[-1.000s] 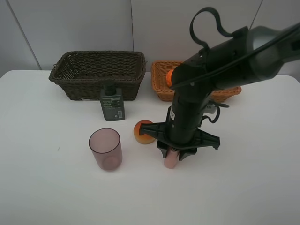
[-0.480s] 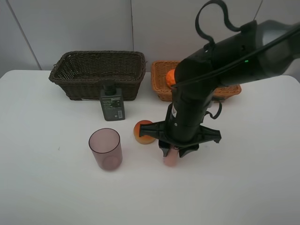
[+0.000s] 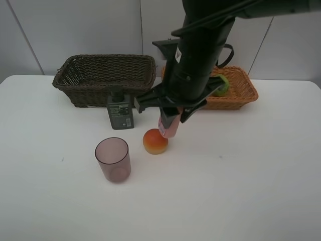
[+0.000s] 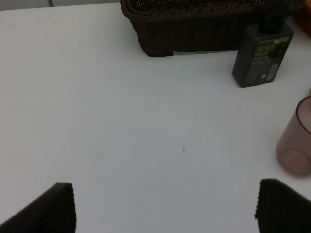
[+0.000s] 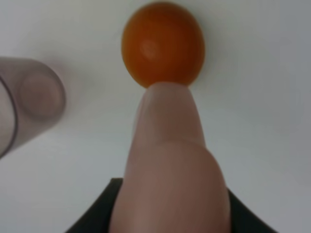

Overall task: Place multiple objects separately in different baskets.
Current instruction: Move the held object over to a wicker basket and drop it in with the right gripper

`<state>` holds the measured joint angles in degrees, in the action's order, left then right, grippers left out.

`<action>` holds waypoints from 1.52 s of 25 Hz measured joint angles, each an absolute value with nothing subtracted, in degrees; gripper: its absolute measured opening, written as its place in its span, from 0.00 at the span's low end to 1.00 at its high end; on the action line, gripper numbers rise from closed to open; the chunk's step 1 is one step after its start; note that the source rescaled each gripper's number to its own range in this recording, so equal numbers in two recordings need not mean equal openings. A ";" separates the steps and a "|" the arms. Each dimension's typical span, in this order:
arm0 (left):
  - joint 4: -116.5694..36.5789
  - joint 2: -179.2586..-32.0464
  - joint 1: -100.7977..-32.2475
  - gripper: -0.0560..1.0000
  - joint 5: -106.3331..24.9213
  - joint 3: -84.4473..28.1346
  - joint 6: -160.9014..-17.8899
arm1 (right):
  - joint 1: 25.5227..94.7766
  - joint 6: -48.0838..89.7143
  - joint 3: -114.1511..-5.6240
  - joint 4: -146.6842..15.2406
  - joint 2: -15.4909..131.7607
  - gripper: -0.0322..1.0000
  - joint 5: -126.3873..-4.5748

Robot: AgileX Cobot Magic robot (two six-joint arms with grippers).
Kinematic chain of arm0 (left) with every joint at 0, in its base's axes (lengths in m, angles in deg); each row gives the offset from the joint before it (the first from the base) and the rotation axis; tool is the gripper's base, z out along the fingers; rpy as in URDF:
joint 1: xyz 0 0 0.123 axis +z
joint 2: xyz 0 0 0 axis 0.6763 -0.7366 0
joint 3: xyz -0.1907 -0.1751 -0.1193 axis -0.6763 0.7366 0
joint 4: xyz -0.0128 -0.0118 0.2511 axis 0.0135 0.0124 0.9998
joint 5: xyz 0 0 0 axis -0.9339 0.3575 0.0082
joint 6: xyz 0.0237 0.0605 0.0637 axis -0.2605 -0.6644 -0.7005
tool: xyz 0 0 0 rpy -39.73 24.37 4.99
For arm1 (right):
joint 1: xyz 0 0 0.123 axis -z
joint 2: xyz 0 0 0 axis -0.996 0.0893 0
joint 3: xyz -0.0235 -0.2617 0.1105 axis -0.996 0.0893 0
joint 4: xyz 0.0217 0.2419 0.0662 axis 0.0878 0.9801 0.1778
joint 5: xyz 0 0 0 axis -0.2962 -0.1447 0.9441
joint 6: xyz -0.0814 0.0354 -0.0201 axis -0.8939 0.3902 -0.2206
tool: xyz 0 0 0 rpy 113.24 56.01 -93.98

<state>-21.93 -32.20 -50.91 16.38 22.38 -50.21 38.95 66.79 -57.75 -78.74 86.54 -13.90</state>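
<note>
White table (image 3: pixel 261 191), pale wall behind. Right gripper (image 3: pixel 169 113) pinches the pink bottle (image 3: pixel 169 126) from above. The bottle hangs clear of the surface just beside the red-yellow fruit (image 3: pixel 155 141), likely so it can go to a basket without dragging. Dark basket (image 3: pixel 100 80) and light basket (image 3: pixel 235 98) sit at the back, with the green citrus (image 3: pixel 220 85) in the light one. Pump bottle (image 3: pixel 120 111) stands just in front of the dark basket, mauve cup (image 3: pixel 113 159) nearer the front. Left gripper (image 4: pixel 165 208) is spread wide over bare table, holding nothing.
</note>
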 joint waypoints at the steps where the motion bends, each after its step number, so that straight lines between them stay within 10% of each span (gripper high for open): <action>1: -21.93 -32.20 -50.91 0.96 16.38 22.38 -50.21 | 39.03 65.24 -59.98 -78.74 86.54 0.03 -13.44; 17: -21.93 -32.20 -50.91 0.96 16.38 22.38 -50.21 | 41.94 57.54 -94.03 -86.32 105.38 0.03 -19.75; 38: -21.93 -32.20 -50.91 0.96 16.38 22.38 -50.21 | 46.39 57.54 -94.92 -87.35 121.34 0.03 -42.82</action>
<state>-21.93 -32.20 -50.91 16.38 22.38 -50.21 46.39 57.54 -94.92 -87.35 121.34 -42.82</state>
